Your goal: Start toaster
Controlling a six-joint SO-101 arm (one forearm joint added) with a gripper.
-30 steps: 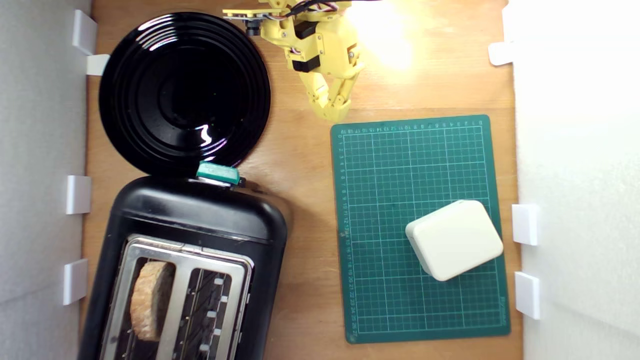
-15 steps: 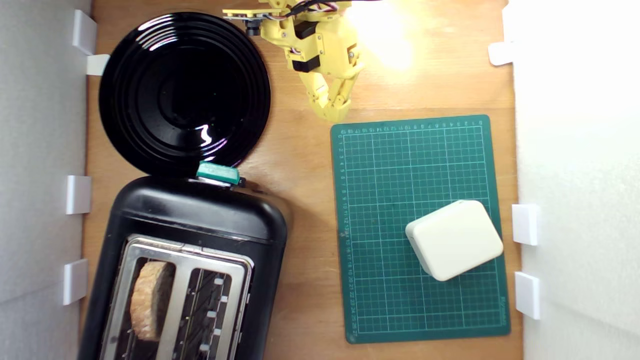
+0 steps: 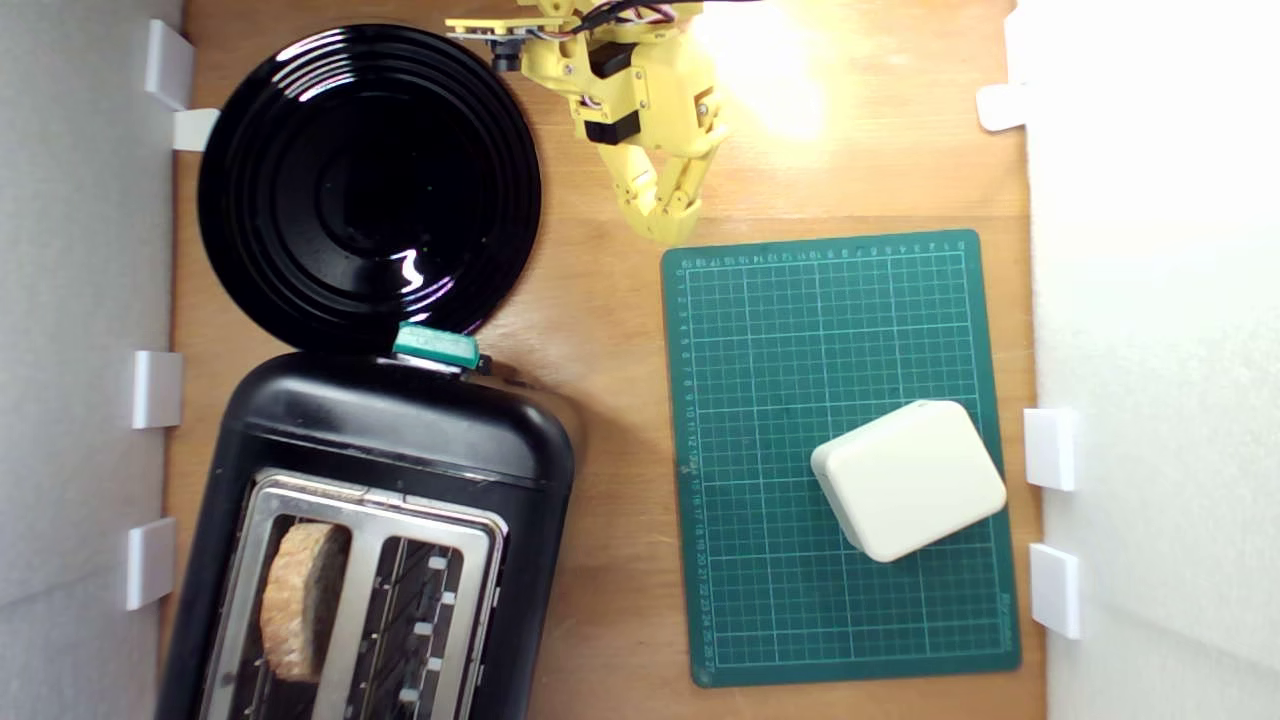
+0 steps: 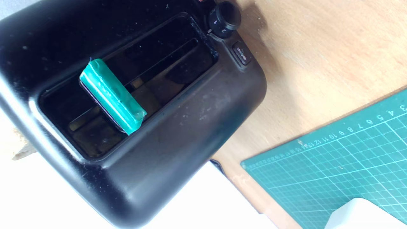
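Note:
The glossy black toaster point(image 3: 400, 430) sits at the lower part of the exterior view's left, with a silver frame around its two slots. A bread slice point(image 3: 300, 600) stands in the slot on the exterior view's left. Its teal lever point(image 3: 436, 346) sticks out of the end facing the plate. My yellow gripper point(image 3: 665, 215) hangs near the top centre, shut and holding nothing, well apart from the lever. The wrist view looks at the toaster's end face point(image 4: 178, 127), with the teal lever point(image 4: 111, 95) in its slot; my fingers do not show there.
A round black plate point(image 3: 368, 185) lies just beyond the lever. A green cutting mat point(image 3: 780, 350) with a cream box point(image 3: 908, 478) fills the exterior view's right. A dial point(image 4: 224, 19) and a button point(image 4: 241, 52) sit beside the lever slot. White walls flank the wooden table point(image 3: 600, 400).

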